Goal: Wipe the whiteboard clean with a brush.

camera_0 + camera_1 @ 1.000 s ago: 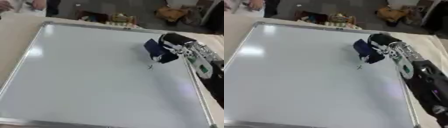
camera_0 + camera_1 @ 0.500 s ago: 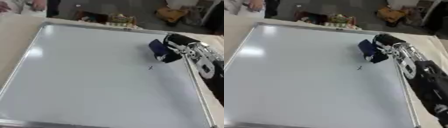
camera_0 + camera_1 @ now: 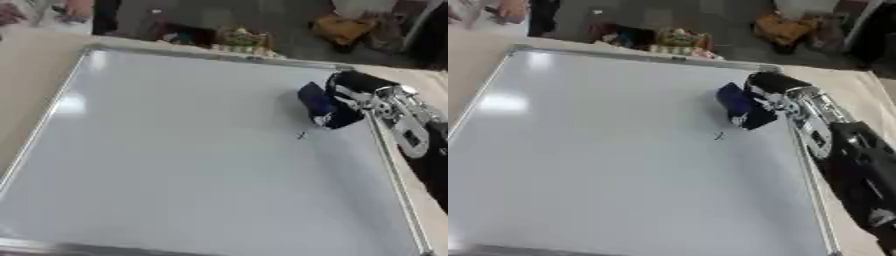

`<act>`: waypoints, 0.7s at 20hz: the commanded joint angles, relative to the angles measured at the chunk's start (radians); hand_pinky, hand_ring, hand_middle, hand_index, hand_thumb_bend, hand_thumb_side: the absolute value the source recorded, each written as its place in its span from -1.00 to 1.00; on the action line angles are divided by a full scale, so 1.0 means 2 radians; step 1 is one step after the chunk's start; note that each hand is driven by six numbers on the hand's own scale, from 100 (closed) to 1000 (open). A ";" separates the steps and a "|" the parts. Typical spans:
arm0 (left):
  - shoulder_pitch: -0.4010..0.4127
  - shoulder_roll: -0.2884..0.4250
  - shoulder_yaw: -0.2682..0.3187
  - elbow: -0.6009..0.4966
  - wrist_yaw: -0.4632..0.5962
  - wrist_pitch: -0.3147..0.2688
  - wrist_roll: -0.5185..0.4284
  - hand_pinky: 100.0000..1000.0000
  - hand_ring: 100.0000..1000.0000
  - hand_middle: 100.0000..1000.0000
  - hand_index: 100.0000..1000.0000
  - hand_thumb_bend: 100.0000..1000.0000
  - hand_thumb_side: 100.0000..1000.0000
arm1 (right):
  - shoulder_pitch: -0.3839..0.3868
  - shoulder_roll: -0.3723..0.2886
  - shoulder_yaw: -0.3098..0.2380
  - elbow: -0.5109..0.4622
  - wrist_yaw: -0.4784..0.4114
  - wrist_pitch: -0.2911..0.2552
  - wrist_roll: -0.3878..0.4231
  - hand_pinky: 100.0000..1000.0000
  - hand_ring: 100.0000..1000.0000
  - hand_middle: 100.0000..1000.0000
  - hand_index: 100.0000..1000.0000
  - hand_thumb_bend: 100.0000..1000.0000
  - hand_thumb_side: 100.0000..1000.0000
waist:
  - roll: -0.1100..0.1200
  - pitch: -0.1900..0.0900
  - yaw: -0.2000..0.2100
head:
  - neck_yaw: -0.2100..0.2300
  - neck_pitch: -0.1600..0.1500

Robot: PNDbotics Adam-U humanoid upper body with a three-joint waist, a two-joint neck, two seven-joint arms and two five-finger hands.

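A large whiteboard (image 3: 175,160) with a silver frame lies flat and fills most of both views. My right hand (image 3: 350,95) reaches in from the right edge and is shut on a dark blue brush (image 3: 315,102), which rests on the board near its upper right corner. A small dark mark (image 3: 301,135) sits on the board just below and left of the brush. The rest of the board's surface looks white. My left hand shows in neither view.
A beige table (image 3: 26,65) carries the board. Beyond the far edge lie a floor with cluttered items (image 3: 236,37) and an orange bag (image 3: 346,27). A person's hand (image 3: 74,7) shows at the far left corner, off the board.
My right hand with the brush has shifted slightly right along the board. The small dark mark stays where it was.
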 commanded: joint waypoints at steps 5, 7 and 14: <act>-0.006 0.007 0.003 -0.006 0.001 0.000 0.000 0.35 0.06 0.14 0.46 -0.63 0.96 | -0.007 -0.017 0.002 0.001 0.019 -0.013 0.014 0.53 0.71 -0.29 -1.00 -0.87 -0.20 | 0.002 -0.011 -0.001 | 0.000 -0.006; -0.006 0.007 0.003 -0.006 0.001 0.000 0.000 0.35 0.06 0.14 0.46 -0.63 0.96 | -0.006 -0.017 0.003 0.002 0.022 -0.018 0.020 0.53 0.71 -0.29 -0.99 -0.83 -0.21 | 0.002 -0.012 -0.001 | 0.001 -0.006; -0.006 0.007 0.003 -0.007 0.002 0.000 0.000 0.35 0.07 0.13 0.46 -0.63 0.96 | -0.007 -0.014 0.003 0.005 0.022 -0.033 0.041 0.55 0.71 -0.31 -0.86 -0.58 -0.20 | 0.003 -0.014 -0.001 | 0.002 -0.007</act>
